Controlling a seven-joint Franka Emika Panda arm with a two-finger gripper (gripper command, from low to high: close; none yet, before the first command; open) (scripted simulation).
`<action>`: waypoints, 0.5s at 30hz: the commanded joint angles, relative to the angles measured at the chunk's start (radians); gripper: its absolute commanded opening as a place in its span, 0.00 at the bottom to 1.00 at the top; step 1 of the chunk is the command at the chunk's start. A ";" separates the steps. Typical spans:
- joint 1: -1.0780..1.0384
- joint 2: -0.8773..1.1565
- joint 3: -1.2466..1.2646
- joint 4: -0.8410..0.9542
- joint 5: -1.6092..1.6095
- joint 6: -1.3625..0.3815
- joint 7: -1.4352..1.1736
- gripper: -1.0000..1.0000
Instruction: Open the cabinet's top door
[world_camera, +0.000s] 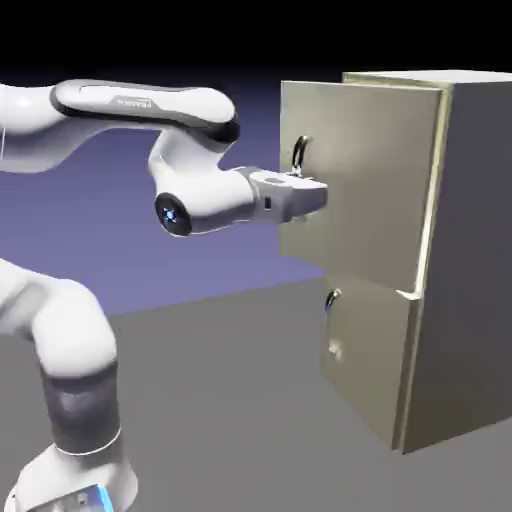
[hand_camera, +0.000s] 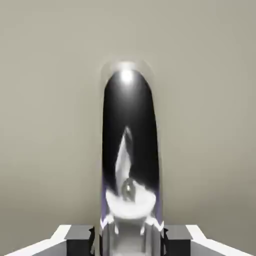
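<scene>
The top door is the upper of 2 front panels on the cabinet, at the exterior view's right, and it stands ajar: its far edge juts out toward the exterior view's left, past the edge of the lower door, and a bright strip shows between its near edge and the cabinet body. Its curved silver handle sits near that far edge. In the hand view the handle rises upright in the middle, large, glossy and mostly black, with a white glare at its top and bright reflections lower down, against the plain beige panel. The gripper is narrow, closed on the handle, with its 2 fingertips at either side of the handle's lower part. In the exterior view the handle's upper curve shows above the gripper, whose tips are hard to make out there. The white arm reaches across from the exterior view's left, its last section roughly level. The lower door has 1 silver handle of its own, below the gripper and apart from it.
</scene>
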 joint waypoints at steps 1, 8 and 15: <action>0.016 -0.015 -0.024 -0.011 -0.044 -0.005 0.023 0.00; 0.077 -0.115 -0.170 -0.079 -0.348 -0.072 0.192 0.00; 0.056 -0.191 -0.309 -0.122 -0.653 -0.221 0.353 0.00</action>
